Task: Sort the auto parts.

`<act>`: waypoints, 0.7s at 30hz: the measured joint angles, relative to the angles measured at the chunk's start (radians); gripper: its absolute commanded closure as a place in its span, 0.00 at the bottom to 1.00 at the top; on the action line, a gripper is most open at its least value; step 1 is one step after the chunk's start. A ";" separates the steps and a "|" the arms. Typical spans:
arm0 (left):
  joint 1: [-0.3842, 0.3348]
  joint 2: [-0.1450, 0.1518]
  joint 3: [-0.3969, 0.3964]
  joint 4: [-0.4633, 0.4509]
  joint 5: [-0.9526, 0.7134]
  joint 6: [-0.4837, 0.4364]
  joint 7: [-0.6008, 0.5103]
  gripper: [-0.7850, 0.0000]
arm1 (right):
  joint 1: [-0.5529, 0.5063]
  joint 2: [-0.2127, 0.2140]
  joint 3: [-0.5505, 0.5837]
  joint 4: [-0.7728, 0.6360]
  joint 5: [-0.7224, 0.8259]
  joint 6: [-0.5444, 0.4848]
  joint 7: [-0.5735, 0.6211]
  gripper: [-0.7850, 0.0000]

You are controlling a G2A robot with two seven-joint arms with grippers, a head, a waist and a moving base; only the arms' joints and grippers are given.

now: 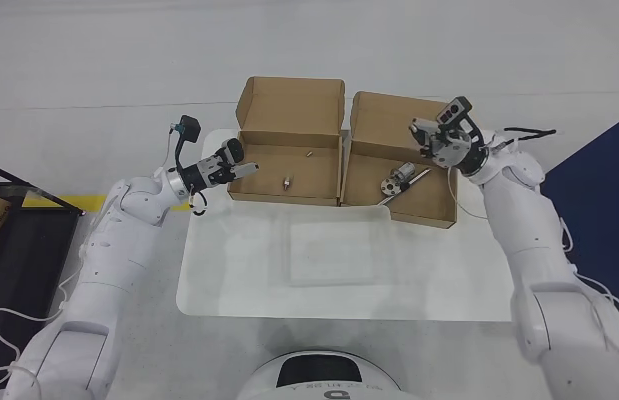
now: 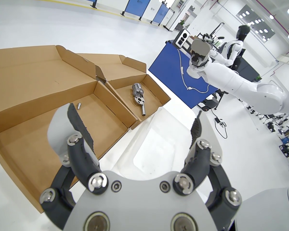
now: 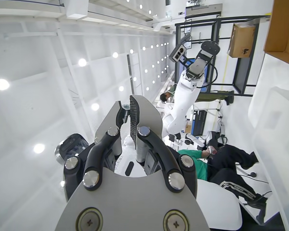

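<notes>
Two open cardboard boxes stand side by side at the back of the white table [image 1: 229, 290]. The left box [image 1: 259, 170] holds two small bolts [image 1: 286, 183], one of them near the far wall [image 2: 78, 105]. In the right box [image 1: 434, 205] lies a metal flanged shaft [image 1: 399, 178] [image 2: 138, 97]. My left gripper [image 1: 241, 166] [image 2: 134, 123] hovers open over the left box's outer edge, nothing between its fingers. My right gripper [image 1: 429, 133] [image 3: 127, 105] is raised above the right box's back wall, shut on a small bolt [image 3: 126, 112].
A shallow clear tray [image 1: 334, 250] rests on the table in front of the boxes. A blue-topped table [image 1: 599, 170] stands to the right of the table and a black rack [image 1: 9, 200] to the left.
</notes>
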 measured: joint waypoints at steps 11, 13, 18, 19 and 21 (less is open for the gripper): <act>0.000 0.000 0.000 0.000 0.000 0.000 0.000 0.00 | 0.006 0.005 -0.032 -0.003 -0.067 -0.203 -0.119 1.00; 0.000 0.000 0.000 0.000 0.000 0.000 0.000 0.00 | -0.013 0.007 -0.029 -0.036 -0.111 -0.287 -0.210 1.00; 0.000 0.000 0.000 0.000 0.000 0.000 0.000 0.00 | -0.113 0.011 -0.008 -0.188 -0.201 -0.452 -0.473 1.00; 0.000 0.000 0.000 0.000 0.000 0.000 0.000 0.00 | -0.134 0.013 0.000 -0.217 -0.214 -0.471 -0.516 1.00; 0.000 0.000 0.000 0.000 0.000 0.000 0.000 0.00 | -0.186 0.016 0.015 -0.288 -0.254 -0.519 -0.616 1.00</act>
